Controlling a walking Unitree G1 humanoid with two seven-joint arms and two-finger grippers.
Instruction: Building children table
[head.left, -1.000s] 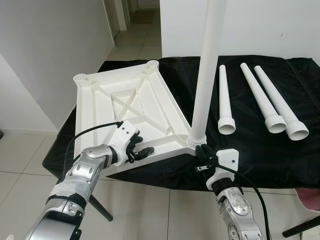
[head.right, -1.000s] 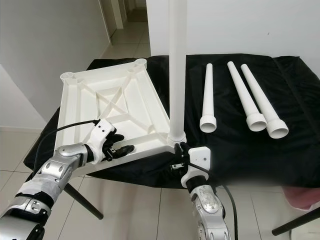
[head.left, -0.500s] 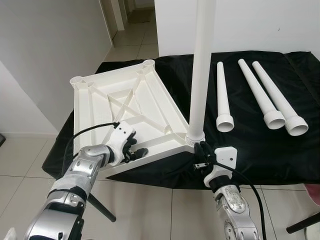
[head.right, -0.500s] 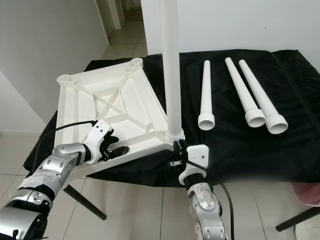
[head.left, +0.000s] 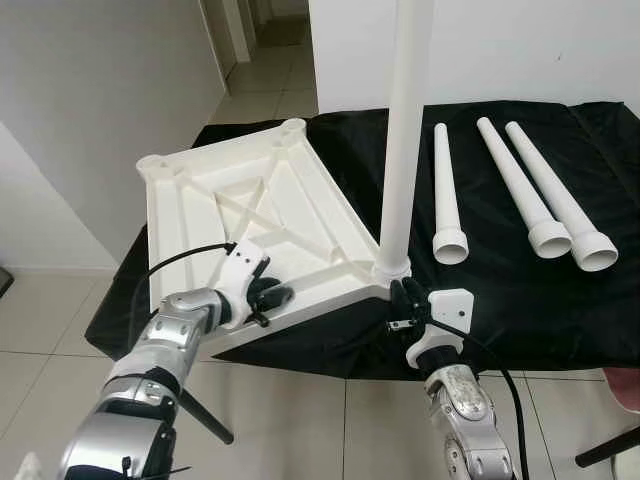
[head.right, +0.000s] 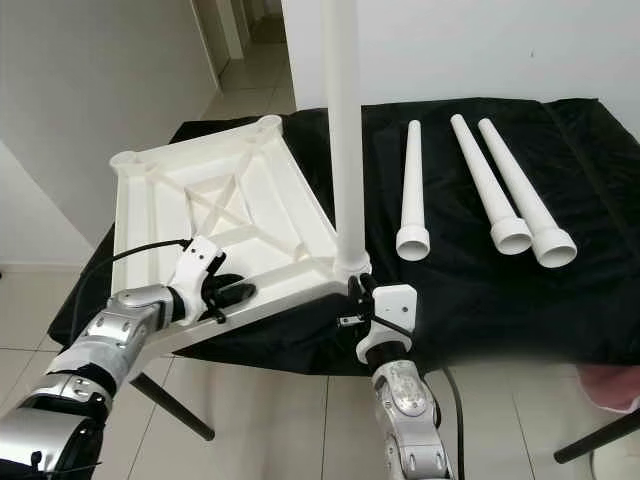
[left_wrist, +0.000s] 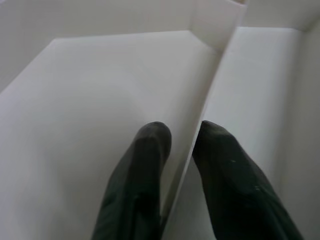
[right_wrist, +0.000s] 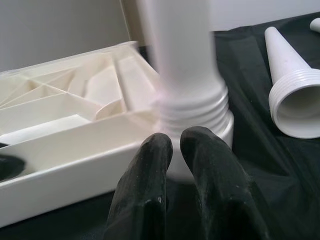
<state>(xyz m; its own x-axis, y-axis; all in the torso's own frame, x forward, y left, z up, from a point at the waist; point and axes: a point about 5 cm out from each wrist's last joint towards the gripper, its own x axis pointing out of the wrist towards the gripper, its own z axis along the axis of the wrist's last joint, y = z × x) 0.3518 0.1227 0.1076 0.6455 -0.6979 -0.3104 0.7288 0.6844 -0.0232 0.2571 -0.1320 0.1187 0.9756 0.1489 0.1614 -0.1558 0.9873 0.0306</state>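
Pinching near rim of upturned white tabletop (head.left: 250, 215) with left gripper (head.left: 268, 297), lying on black-draped worktop (head.left: 500, 300). Resting clenched right gripper (head.left: 402, 300) below corner socket with upright leg (head.left: 400, 150). Three loose legs (head.left: 520, 195) lying beside.

- My head views are bright and evenly lit, mostly sharp, with only soft shadows under the black cloth (head.left: 560, 300).
- My right wrist view shows the upright leg (right_wrist: 182, 60) smeared by blur.
- My left wrist view is dimmer and soft, white plastic (left_wrist: 100, 100) shading to grey.
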